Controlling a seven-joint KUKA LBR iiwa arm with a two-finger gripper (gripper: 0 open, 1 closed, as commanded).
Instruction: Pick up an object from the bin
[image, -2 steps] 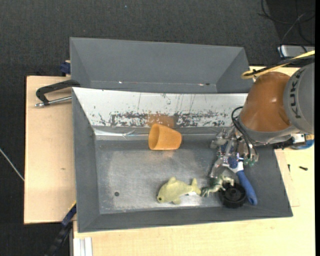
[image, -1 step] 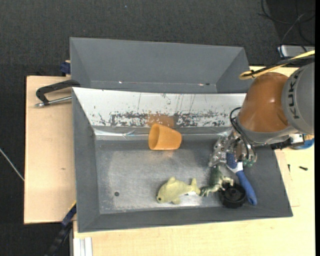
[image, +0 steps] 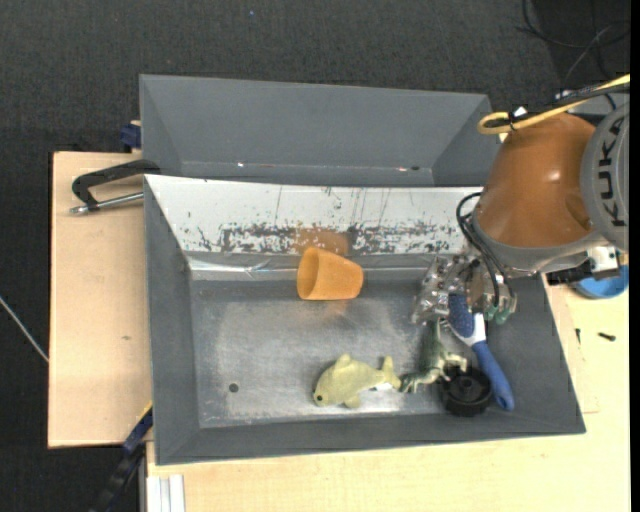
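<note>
Orange cup (image: 329, 275) on its side; pale yellow fish toy (image: 352, 381) nearer front

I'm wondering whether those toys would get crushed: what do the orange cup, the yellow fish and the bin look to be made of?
Cup: probably hard plastic, smooth and matt, with a thin even wall. Fish: likely soft rubber or vinyl, a rounded moulded shape with a slight sheen. Bin: grey metal, its back wall scratched and reflecting the cup.
</note>
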